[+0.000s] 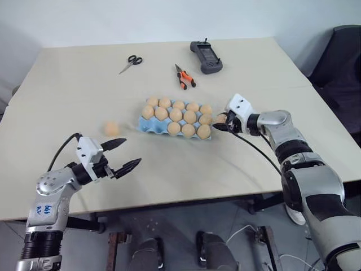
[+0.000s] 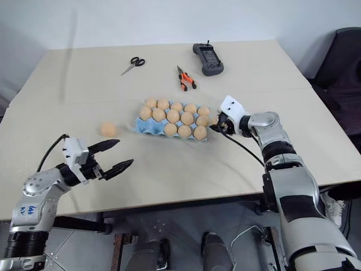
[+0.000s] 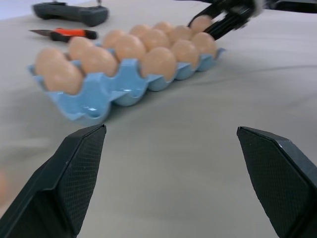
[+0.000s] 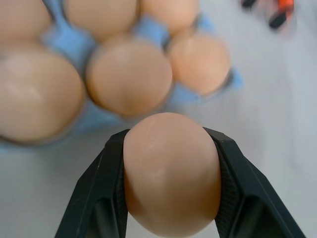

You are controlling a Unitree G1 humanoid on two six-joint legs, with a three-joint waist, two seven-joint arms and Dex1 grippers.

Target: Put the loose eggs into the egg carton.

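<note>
The light blue egg carton (image 1: 148,127) lies near the middle of the pale table (image 1: 237,164), its long side running left to right, and most of its pockets hold tan eggs; the nearest pocket at its left end is bare blue. At the carton's right end the right gripper (image 1: 219,123) comes in from the right, its two black fingers (image 4: 106,198) closed on a held egg (image 4: 171,173), one finger on each flank (the wrist view shows the egg sitting squarely between them, with the filled pockets just beyond). The egg is just off the carton's right edge, near the right-hand pockets; whether it touches the carton I cannot tell. One loose egg (image 1: 111,129) rests alone on the table to the left of the carton, apart from it. The left gripper (image 1: 124,153) is over the near left part of the table, nearer than that egg and a little to its right, with its fingers spread wide and nothing between them; its wrist view looks across bare table toward the carton's long side. On the far part of the table lie a pair of black-handled scissors (image 1: 131,63) to the left, orange-handled pliers (image 1: 185,77) in the middle, and a dark handheld controller (image 1: 206,57) to the right, all well apart from the carton.
</note>
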